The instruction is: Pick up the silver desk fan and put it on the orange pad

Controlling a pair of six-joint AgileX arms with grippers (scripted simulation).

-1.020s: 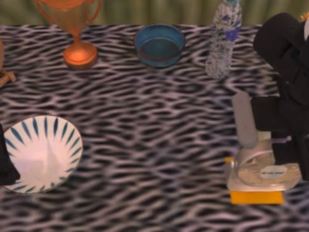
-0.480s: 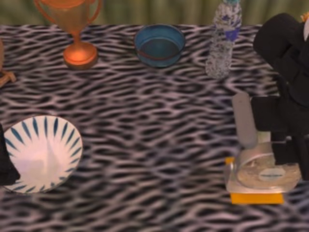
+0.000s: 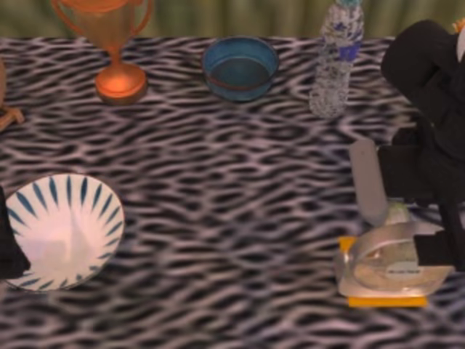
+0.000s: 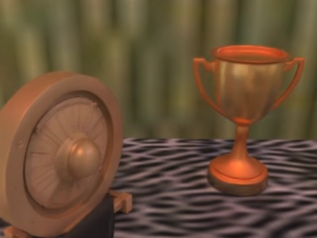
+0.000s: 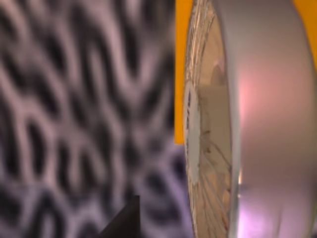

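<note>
Resting silver desk fan (image 3: 389, 263) (tilted), orange pad (image 3: 385, 300)

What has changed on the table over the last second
The silver desk fan has sunk lower over the orange pad, hiding more of it, with the right gripper following it toward the near edge. The trophy, blue bowl, bottle and striped plate stayed put.

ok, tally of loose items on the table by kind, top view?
Fans: 2, silver desk fan and a bronze fan, cut off at the top view's left edge
Pads: 1, orange pad under the silver fan
Plates: 1, white plate with blue stripes
Bowls: 1, blue bowl
Trophy cups: 1, orange
Bottles: 1, clear
Total: 7
</note>
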